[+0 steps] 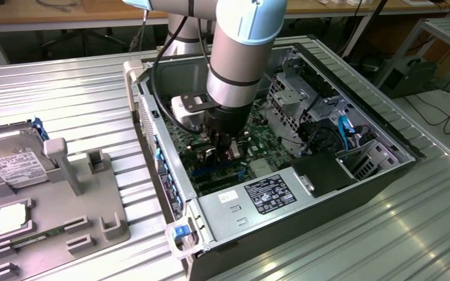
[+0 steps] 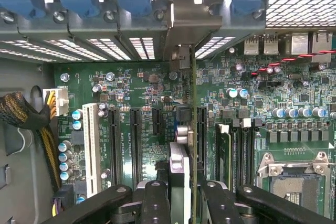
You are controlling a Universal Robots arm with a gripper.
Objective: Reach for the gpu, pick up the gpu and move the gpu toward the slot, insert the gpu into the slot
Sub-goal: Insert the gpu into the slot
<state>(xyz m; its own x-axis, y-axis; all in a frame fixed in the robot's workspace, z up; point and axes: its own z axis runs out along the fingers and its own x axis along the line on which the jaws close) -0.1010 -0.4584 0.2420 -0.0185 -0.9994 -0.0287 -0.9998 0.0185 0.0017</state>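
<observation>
So the claw [image 2: 181,195] is down inside the open PC case [image 1: 381,170], and its fingers [image 2: 155,203] are clamped on the gpu [image 2: 193,129], which sits edge-on right between them. In the wrist view the card reads as a thin vertical line running straight away from the claw toward the case's back wall, with its silver bracket [image 2: 181,30] up against the vented rear panel under the blue clips. That long axis lines up with the black expansion connectors on the green motherboard [image 2: 294,103], and the card's lower edge looks to be right over the slot [image 2: 201,135], just beside the RAM sticks; can't tell whether it's actually seated or hanging a hair above. In the exterior view the arm [image 1: 237,58] drops straight down into the case, claw near the board's middle. The case also holds the drive cage, cables and the silver power supply [image 1: 260,196]. Off on the exterior view's left, the grey holder tray [image 1: 77,222] on the metal surface [image 1: 61,99] holds the hard drive [image 1: 14,161].
</observation>
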